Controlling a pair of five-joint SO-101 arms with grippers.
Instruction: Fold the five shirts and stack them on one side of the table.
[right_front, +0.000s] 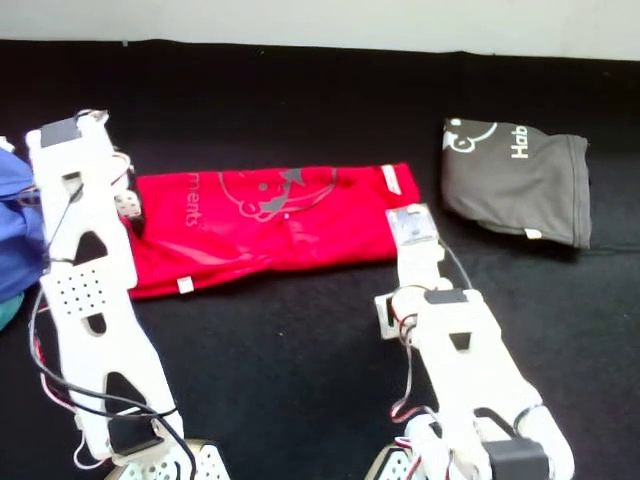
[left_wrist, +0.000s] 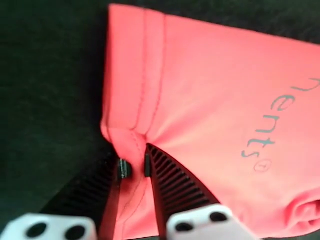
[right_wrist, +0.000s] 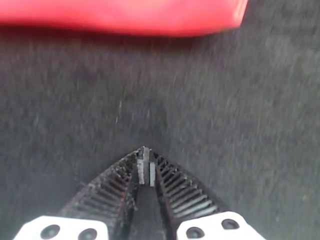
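Red shirt (right_front: 270, 225) lies across mid-table, already folded lengthwise into a long strip, print side up. Left jaws are clamped on the hem corner at the red shirt's (left_wrist: 215, 110) left end, with fabric pinched between the tips and puckering there. Right jaws are closed on nothing, over bare table (right_wrist: 200, 100) just off the red shirt's (right_wrist: 125, 15) right end, near edge. Left arm (right_front: 85, 290) stands at the shirt's left end, right arm (right_front: 455, 350) at its right end.

Grey shirt (right_front: 518, 180) sits folded, well to the right of the red shirt and apart from it. Blue garment (right_front: 18, 225) is bunched beyond the red shirt's left end, behind the left arm; can't tell if it's folded.

Step, as I judge it: crosswise fold of the red strip, one end held. Next move likely calls for carrying the pinched left end over toward the right end. The right jaws would need to open and pin or grab the other end so the strip doesn't drag. Stacking comes after.
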